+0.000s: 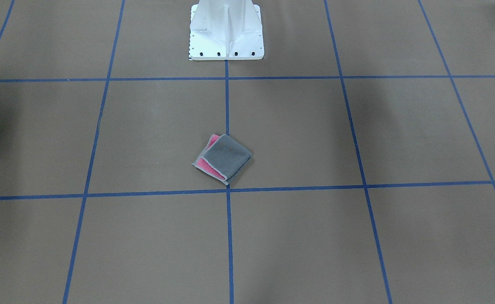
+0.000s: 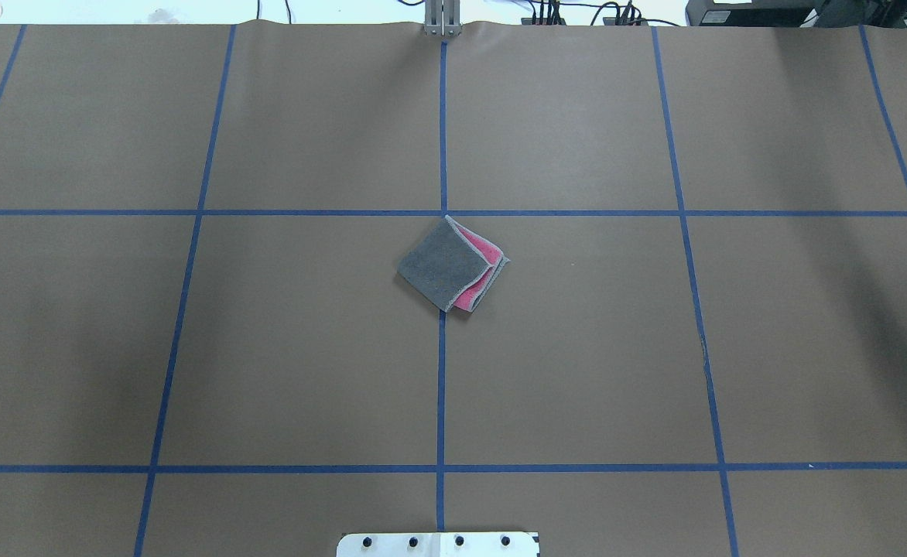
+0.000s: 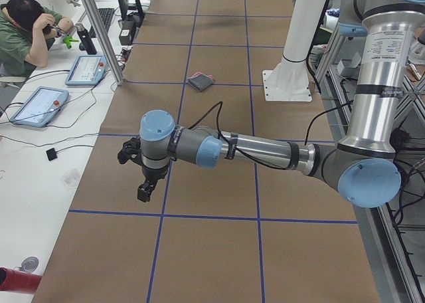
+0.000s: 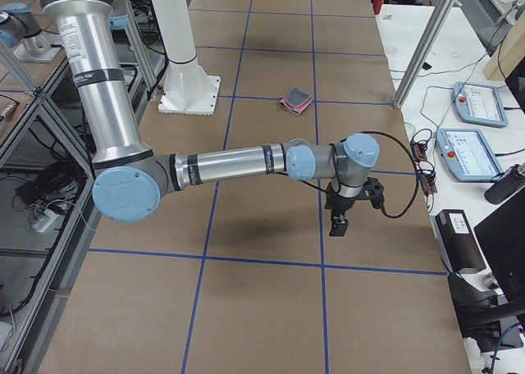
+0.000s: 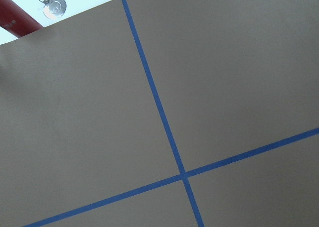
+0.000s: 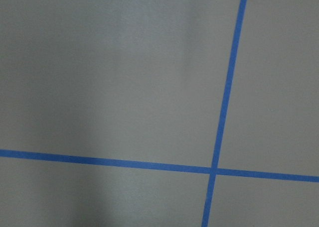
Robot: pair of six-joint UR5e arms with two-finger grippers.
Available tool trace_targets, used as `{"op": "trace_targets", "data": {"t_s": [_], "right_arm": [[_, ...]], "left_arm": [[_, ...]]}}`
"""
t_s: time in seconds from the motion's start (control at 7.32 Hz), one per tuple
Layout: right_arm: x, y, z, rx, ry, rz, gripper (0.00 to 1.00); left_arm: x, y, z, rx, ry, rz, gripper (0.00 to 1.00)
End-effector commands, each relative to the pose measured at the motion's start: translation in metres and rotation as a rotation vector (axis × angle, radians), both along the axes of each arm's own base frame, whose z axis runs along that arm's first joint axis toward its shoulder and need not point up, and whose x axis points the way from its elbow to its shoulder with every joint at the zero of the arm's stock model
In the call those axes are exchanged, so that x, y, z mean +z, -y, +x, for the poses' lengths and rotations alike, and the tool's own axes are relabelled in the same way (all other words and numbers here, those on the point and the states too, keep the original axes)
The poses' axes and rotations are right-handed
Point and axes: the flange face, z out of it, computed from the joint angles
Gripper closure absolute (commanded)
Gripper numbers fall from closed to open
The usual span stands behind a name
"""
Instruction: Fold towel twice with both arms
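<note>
The small square terry towel [image 2: 450,264], dark grey face up with pink layers and a pale stitched border peeking out along one side, lies flat as a compact stacked packet. It sits at the middle of the worktop, well apart from both tools.

The left arm's black two-finger tool [image 3: 143,183] hangs above bare paper, and the towel is far beyond it along the worktop. The right arm's black two-finger tool [image 4: 336,222] hangs the same way at the opposite end, with the towel equally far from it. Both tools show only in the side views, so I cannot tell whether their jaws are apart or together. Neither one holds anything that can be seen. Each wrist camera looks down on paper and tape, the left one also on the edge of a white bench.

Judging by the layered edges, both folds look done and the task seems to be at its finish. The layers are slightly offset. Squaring them would call for both tools to travel a long way back inward and pinch the stitched corners.

The worktop [image 2: 577,348] is covered in brown paper gridded with blue tape. A white bolted pedestal [image 1: 226,33] stands beyond the towel from the operators' side. Past the left tool a seated person [image 3: 20,37] sits at a white side bench, where a tablet-like pendant [image 3: 36,105] lies.
</note>
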Motion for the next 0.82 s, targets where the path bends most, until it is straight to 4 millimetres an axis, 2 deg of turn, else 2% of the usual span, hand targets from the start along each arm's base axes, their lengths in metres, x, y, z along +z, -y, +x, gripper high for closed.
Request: {"op": "trace_targets", "data": {"t_s": [0.0, 0.14, 0.27, 0.41, 0.68], "right_arm": [[0.043, -0.053, 0.034, 0.05, 0.092, -0.029, 0.01], [0.059, -0.089, 0.037, 0.05, 0.093, 0.005, 0.01], [0.079, -0.11, 0.037, 0.05, 0.092, -0.002, 0.01], [0.082, -0.118, 0.039, 0.054, 0.098, -0.006, 0.01], [0.076, -0.118, 0.052, 0.083, 0.101, 0.009, 0.01]], "left_arm": [[0.058, -0.036, 0.001, 0.012, 0.013, -0.099, 0.0], [0.055, -0.036, 0.001, 0.006, 0.005, -0.107, 0.0], [0.044, -0.038, 0.001, 0.002, 0.005, -0.092, 0.0], [0.039, -0.046, 0.002, -0.024, -0.003, -0.108, 0.0], [0.032, -0.046, 0.008, -0.087, -0.08, -0.176, 0.0]]}}
